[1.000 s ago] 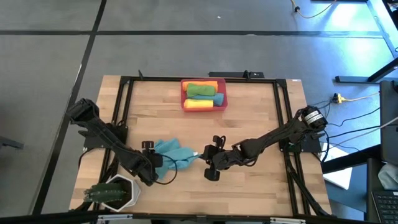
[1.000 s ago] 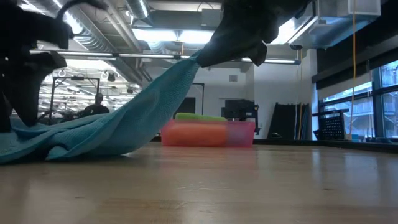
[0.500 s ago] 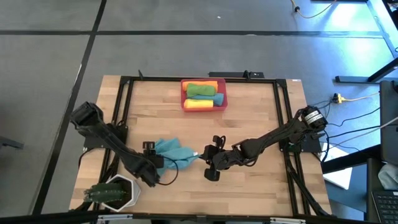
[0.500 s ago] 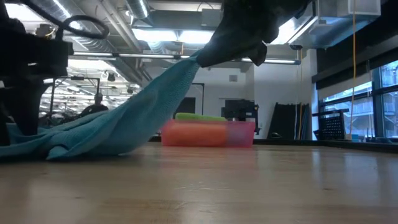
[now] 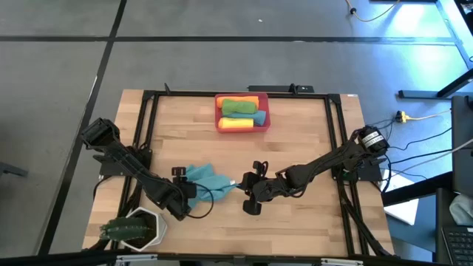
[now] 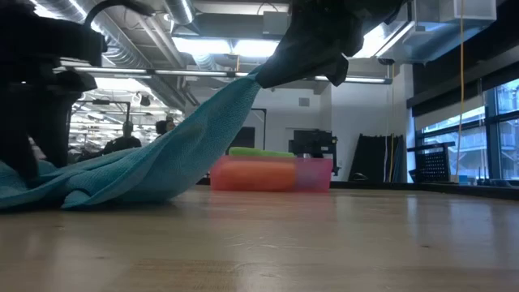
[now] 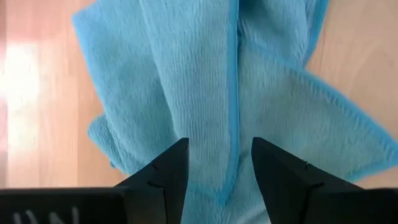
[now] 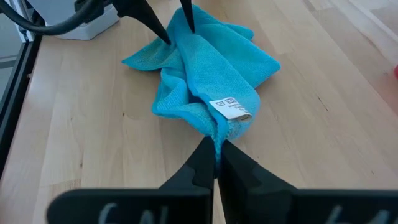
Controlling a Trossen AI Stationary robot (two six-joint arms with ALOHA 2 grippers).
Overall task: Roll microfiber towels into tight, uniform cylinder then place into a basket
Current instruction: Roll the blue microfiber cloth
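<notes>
The basket [image 5: 242,113] sits at the far middle of the table [image 5: 310,133]. 4 rolled towels [image 5: 242,112] lie in it. Nearer the front than the basket, a loose towel [image 5: 205,179] lies on the table. The left gripper [image 5: 182,193] is at its left. The right gripper [image 5: 240,183] pinches its right corner. The plant pot [image 5: 140,227] stands far left of the basket, at the front corner.
</notes>
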